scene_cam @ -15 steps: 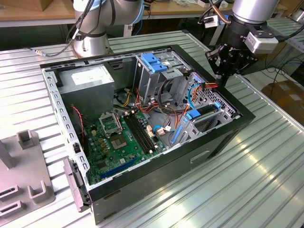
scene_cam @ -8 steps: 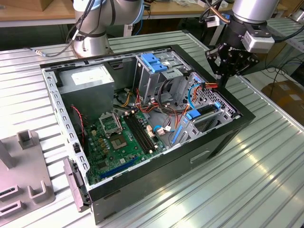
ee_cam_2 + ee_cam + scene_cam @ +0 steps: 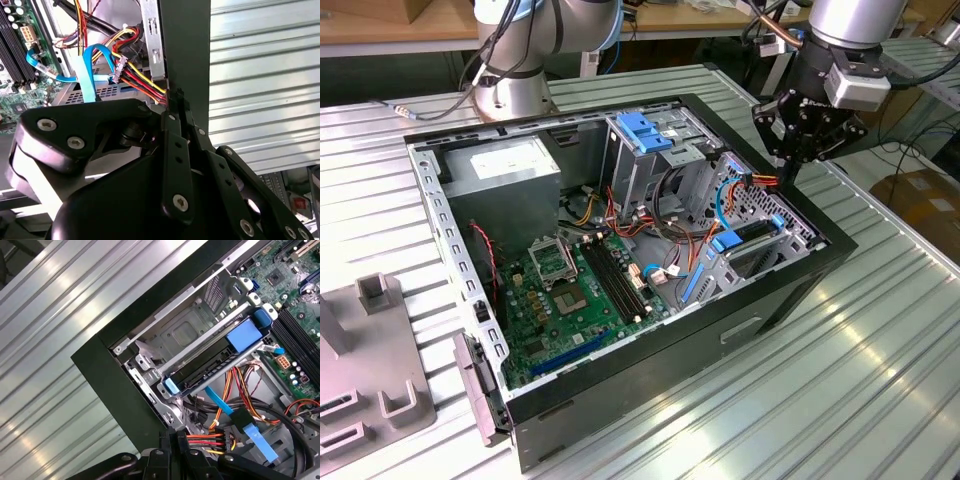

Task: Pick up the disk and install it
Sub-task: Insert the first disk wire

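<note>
From the exterior view's left, I see the black-and-silver disk in its blue plastic bracket [image 3: 748,240] seated in the grey metal case's [image 3: 450,240] bay, long axis running two-to-eight. My black gripper [image 3: 790,160], fingers clenched on the red-and-yellow wires, hovers at its one o'clock.

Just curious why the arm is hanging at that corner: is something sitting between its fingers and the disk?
Partly. In the first wrist view the gripper hangs by the case wall, and a red-and-yellow wire bundle and a blue flat cable cross the space towards the disk, which lies in its metal cage.
</note>
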Controlling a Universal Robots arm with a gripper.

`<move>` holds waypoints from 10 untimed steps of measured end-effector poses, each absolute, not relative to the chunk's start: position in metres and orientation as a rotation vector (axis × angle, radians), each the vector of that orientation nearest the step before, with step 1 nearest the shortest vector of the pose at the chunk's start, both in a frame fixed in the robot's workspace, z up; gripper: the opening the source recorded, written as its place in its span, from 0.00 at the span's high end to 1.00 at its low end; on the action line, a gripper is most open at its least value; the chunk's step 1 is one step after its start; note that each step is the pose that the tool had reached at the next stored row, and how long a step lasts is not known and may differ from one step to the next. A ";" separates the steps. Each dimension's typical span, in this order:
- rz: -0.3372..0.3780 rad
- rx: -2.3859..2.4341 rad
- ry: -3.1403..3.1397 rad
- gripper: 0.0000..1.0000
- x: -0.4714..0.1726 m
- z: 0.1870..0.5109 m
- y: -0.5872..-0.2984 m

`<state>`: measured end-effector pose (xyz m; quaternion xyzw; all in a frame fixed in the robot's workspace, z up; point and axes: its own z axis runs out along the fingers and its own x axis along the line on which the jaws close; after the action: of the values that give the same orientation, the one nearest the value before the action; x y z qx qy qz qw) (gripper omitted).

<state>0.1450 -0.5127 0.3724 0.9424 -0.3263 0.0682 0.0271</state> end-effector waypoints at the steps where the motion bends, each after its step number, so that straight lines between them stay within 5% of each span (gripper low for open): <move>1: 0.211 2.910 -1.008 0.83 0.144 0.372 -0.513; 10: 0.209 2.865 -1.108 0.83 0.140 0.372 -0.513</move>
<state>0.1399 -0.5129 0.3723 0.9300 -0.3598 0.0678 0.0313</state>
